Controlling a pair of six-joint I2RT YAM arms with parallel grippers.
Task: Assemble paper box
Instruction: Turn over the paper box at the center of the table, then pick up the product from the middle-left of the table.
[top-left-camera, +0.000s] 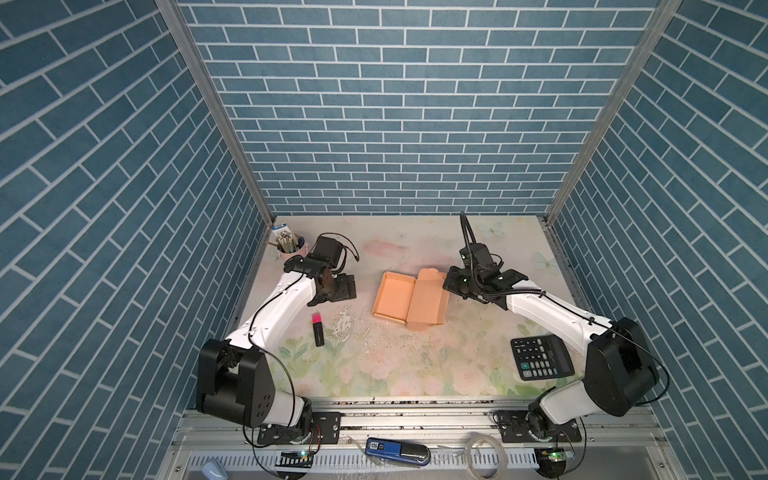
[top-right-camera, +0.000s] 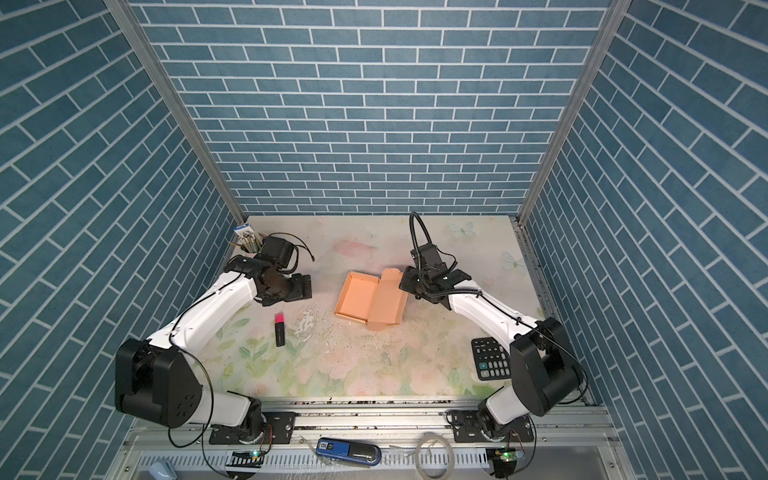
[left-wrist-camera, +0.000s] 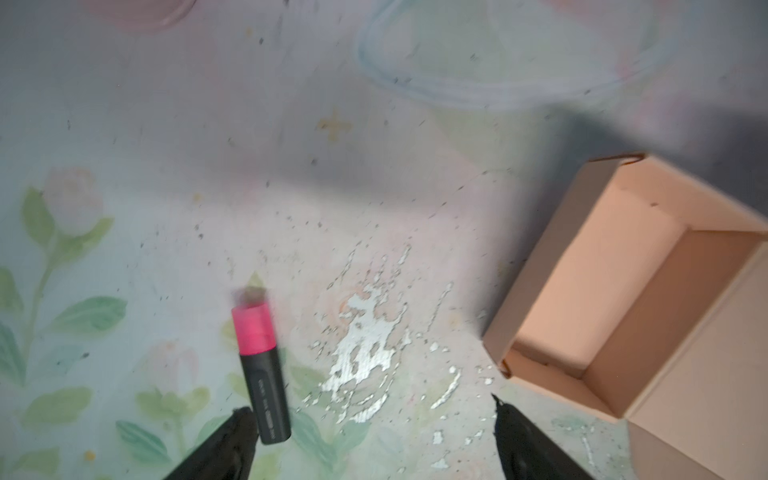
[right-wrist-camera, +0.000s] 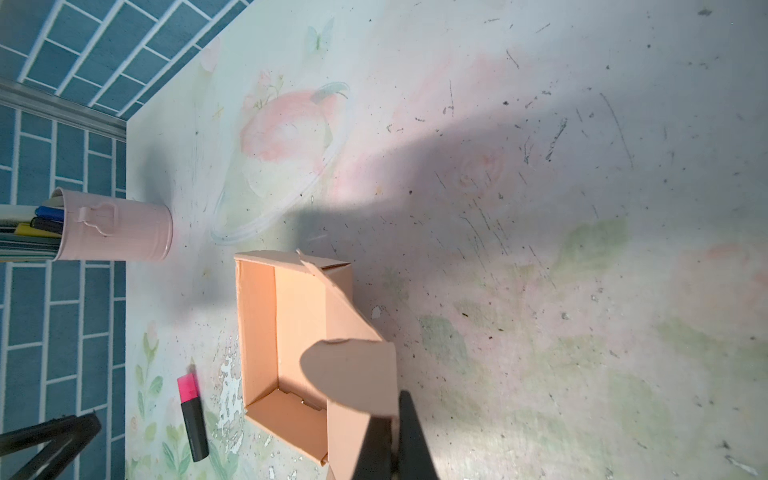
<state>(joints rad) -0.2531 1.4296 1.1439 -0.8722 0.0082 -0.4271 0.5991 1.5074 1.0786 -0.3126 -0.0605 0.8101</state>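
Note:
The peach-orange paper box (top-left-camera: 392, 297) lies mid-table as an open tray with folded-up walls, its lid (top-left-camera: 428, 305) hinged out to the right; both top views show it (top-right-camera: 357, 295). My right gripper (top-left-camera: 448, 286) (right-wrist-camera: 392, 432) is shut on the lid's outer edge by the rounded tab (right-wrist-camera: 345, 374) and holds that edge raised. My left gripper (top-left-camera: 347, 289) (left-wrist-camera: 372, 419) hangs open to the left of the box, clear of it, with nothing between its fingers. In the left wrist view the tray (left-wrist-camera: 615, 286) is empty.
A highlighter (top-left-camera: 318, 330) (left-wrist-camera: 259, 365) with a pink cap and black body lies on the table just below my left gripper. A pink pen cup (top-left-camera: 291, 245) (right-wrist-camera: 116, 230) stands at the back left corner. A black calculator (top-left-camera: 540, 357) lies under the right arm.

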